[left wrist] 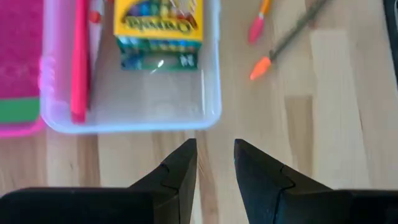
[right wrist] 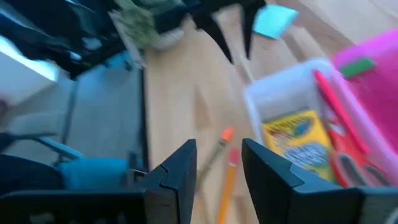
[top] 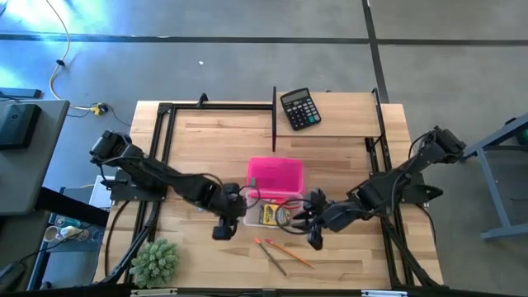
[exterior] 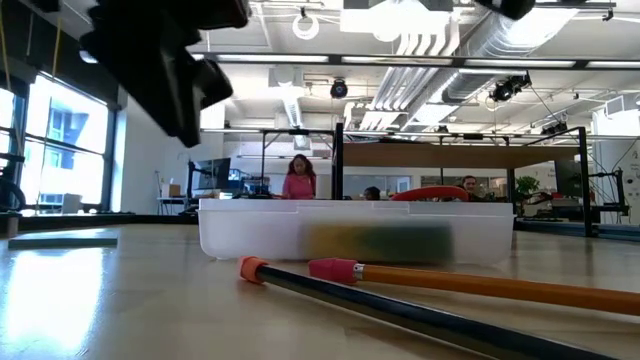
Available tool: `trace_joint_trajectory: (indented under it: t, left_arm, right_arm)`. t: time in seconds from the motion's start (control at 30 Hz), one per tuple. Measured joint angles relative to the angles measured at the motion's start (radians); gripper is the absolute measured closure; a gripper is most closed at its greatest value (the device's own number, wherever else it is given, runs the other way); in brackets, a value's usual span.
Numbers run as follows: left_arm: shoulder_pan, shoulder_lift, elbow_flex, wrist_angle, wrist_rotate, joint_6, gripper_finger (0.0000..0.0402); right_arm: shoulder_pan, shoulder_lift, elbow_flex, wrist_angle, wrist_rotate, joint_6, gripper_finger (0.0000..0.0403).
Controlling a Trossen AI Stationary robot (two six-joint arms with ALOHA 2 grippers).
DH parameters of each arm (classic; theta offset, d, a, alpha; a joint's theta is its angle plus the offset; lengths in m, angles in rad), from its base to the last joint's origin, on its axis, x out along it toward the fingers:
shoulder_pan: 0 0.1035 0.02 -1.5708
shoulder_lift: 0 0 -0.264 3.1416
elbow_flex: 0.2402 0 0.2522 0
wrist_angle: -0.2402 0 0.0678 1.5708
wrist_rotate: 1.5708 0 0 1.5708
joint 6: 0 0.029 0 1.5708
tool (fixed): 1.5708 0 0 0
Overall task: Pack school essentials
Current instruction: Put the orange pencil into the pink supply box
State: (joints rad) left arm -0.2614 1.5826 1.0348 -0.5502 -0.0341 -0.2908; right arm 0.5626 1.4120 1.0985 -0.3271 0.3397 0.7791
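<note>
Both arms were over the front of the tabletop [top: 346, 124], closing in from either side on the clear plastic box [top: 272, 210] with its pink lid [top: 275, 174] lying open behind it. The left gripper [top: 224, 229] hung just off the box's left front corner, its jaws a little apart with nothing between them, and through the left wrist view the box's near wall [left wrist: 130, 118] sat right ahead of the fingertips [left wrist: 186, 152]. Inside, the yellow-green crayon box [left wrist: 159, 28] lay flat, and the red-pink pen [left wrist: 79, 59] ran along the side wall beside it. The right gripper [top: 316, 239] hovered at the box's right front corner, jaws likewise parted and empty. Two thin pencils [top: 280, 252] were on the bare wood just in front of the box, between the two grippers, lying apart at a shallow angle with their pink eraser ends toward the box; the low view showed them [exterior: 420, 290] flat on the wood close to the camera. The red-handled scissors [exterior: 430, 193] poked up over the box's rim. A light-blue sticky-note pad [right wrist: 275, 20] lay on the wood near the left gripper. Well off to the back sat the black calculator [top: 299, 109], and the spiky green plant ball [top: 155, 260] rested at the front left corner.
</note>
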Motion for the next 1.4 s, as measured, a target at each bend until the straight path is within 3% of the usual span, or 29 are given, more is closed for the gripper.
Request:
trace_joint_trajectory:
  t: [0.23, 0.33, 0.57, 0.9, 1.13, 1.4]
  left_arm:
    - [-0.108, 0.000, -0.066, 0.005, -0.024, -0.120, 0.0307]
    - [-0.142, 0.000, -0.099, 0.046, -0.026, -0.171, 0.0307]
    - [-0.181, 0.000, -0.120, 0.090, -0.026, -0.231, 0.0307]
    - [-0.173, 0.000, -0.120, 0.095, -0.025, -0.231, 0.0307]
    - [-0.171, 0.000, -0.120, 0.094, -0.005, -0.230, 0.0307]
    - [-0.171, 0.001, -0.120, 0.091, -0.004, -0.230, 0.0307]
  right_arm:
    - [0.043, 0.000, 0.000, 0.176, 0.002, -0.084, 0.0284]
    - [0.049, 0.002, 0.015, 0.173, 0.002, -0.106, 0.0284]
    - [0.050, 0.062, 0.191, -0.105, 0.039, -0.100, 0.0284]
    - [0.078, 0.283, 0.404, -0.548, 0.022, 0.093, 0.0284]
    - [0.085, 0.439, 0.489, -0.614, -0.114, 0.113, 0.0284]
    - [0.086, 0.553, 0.542, -0.617, -0.128, 0.109, 0.0284]
